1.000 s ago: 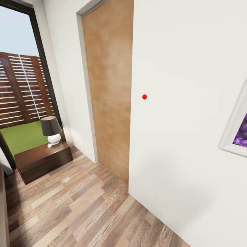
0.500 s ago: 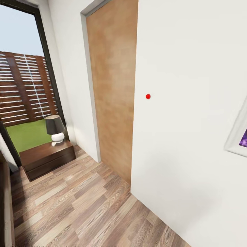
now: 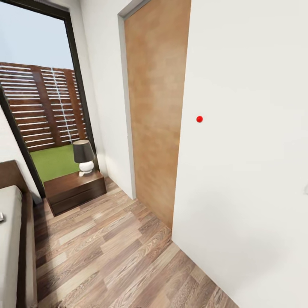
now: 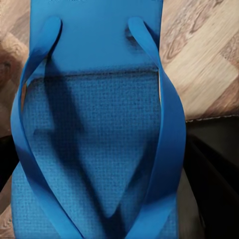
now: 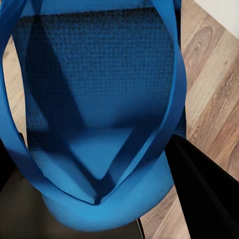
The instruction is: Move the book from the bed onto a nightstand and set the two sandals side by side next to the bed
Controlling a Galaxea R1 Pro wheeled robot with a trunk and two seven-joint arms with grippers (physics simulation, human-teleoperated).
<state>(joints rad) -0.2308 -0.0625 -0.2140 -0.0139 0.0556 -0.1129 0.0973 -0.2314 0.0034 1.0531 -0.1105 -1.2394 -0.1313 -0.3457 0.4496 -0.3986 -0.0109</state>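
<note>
In the left wrist view a bright blue sandal (image 4: 99,124) sits close up with its straps toward the camera, held above the wood floor by my left gripper (image 4: 109,167). A dark finger (image 4: 214,169) shows beside it. The other blue sandal (image 5: 99,74) is held the same way in my right gripper (image 5: 109,209), between dark fingers (image 5: 209,194). In the head view the bed (image 3: 10,244) with its grey mattress shows at the left edge. A nightstand (image 3: 75,190) stands beyond it by the window. A small cut-off thing (image 3: 1,217) lies on the mattress; I cannot tell if it is the book.
A lamp (image 3: 84,157) with a dark shade stands on the nightstand. A tall black-framed window (image 3: 42,107) shows a slatted fence and grass. A wooden door (image 3: 158,115) and a white wall with a red dot (image 3: 199,119) close the right side. Plank floor (image 3: 107,248) runs between bed and wall.
The head view has swung left: the bed has come into the picture at the left, and the framed picture on the right wall has slid out.
</note>
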